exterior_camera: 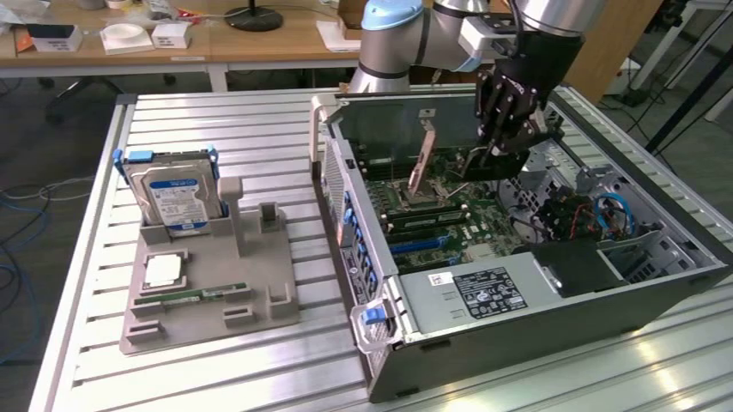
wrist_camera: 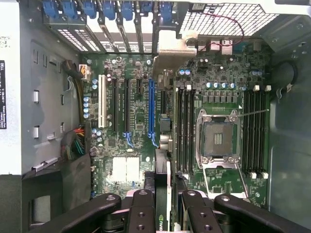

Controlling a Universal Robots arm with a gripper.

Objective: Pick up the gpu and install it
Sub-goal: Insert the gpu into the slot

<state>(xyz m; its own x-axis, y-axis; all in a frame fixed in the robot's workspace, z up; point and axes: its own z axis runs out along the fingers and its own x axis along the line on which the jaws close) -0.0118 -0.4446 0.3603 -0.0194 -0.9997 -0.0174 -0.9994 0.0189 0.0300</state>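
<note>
My gripper (exterior_camera: pixel 490 165) hangs inside the open computer case (exterior_camera: pixel 641 283), over the motherboard (exterior_camera: pixel 441 219). It is shut on the gpu (exterior_camera: pixel 427 153), a thin dark card held on edge, its silver bracket end pointing toward the case's rear wall. In the wrist view the gpu (wrist_camera: pixel 162 177) runs edge-on between the two black fingers (wrist_camera: pixel 141 208) of the gripper (wrist_camera: pixel 165 211), and a green logo shows on it. The card lies just beside the long blue slot (wrist_camera: pixel 150 109) and parallel to it, above the board. I cannot tell whether it touches the slot.
A grey holder (exterior_camera: pixel 206 283) on the slatted table, at the exterior view's left, carries a silver hard drive (exterior_camera: pixel 172 196), a green memory stick (exterior_camera: pixel 192 296) and a small square chip (exterior_camera: pixel 164 269). Inside the case are the power supply (exterior_camera: pixel 481 292), cables (exterior_camera: pixel 607 215) and an open processor socket (wrist_camera: pixel 218 138).
</note>
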